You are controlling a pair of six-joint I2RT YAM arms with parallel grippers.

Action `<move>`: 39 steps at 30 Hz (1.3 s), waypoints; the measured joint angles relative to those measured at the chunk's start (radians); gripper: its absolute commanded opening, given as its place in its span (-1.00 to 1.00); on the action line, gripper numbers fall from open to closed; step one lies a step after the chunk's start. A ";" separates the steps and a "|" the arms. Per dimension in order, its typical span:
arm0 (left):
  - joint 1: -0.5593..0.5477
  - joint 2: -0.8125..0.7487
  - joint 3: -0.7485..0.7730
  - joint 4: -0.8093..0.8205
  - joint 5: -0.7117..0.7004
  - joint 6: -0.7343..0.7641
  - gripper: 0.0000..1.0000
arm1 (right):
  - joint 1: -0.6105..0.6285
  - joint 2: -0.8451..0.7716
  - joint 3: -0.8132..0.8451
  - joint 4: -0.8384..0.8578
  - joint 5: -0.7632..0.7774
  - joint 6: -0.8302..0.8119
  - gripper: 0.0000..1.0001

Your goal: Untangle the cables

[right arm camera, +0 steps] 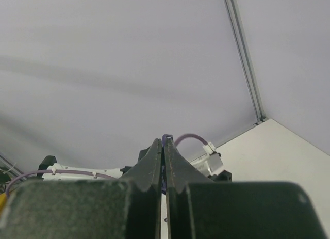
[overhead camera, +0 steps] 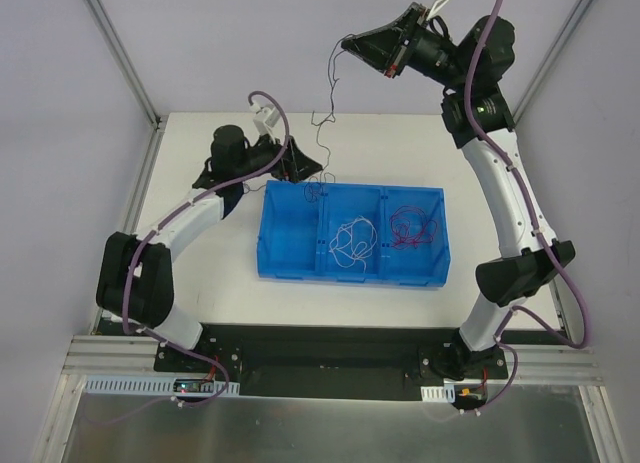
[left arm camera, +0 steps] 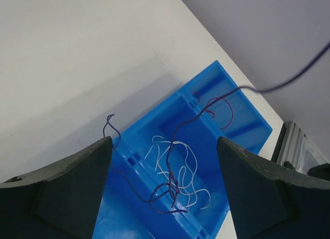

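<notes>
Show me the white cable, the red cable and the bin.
white cable point(overhead camera: 350, 243), top view, middle of its coil.
red cable point(overhead camera: 413, 228), top view, middle of its loops.
bin point(overhead camera: 288, 245), top view, bare floor of left compartment.

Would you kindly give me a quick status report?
Left gripper open above blue bin edge. Right gripper high, shut on dark cable, its tail hanging to the bin. White cable, red cable in separate compartments. No obstruction seen.
</notes>
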 measured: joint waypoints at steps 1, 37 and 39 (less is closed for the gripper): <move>-0.024 0.009 -0.003 0.002 0.000 0.017 0.58 | 0.000 -0.001 0.003 -0.001 -0.001 -0.001 -0.99; -0.040 0.249 0.048 -0.137 0.048 -0.282 -0.06 | -0.082 -0.146 -0.128 -0.026 -0.001 -0.042 -0.99; -0.051 0.255 0.051 -0.136 0.049 -0.294 -0.10 | -0.082 -0.147 -0.133 -0.017 -0.001 -0.040 -0.99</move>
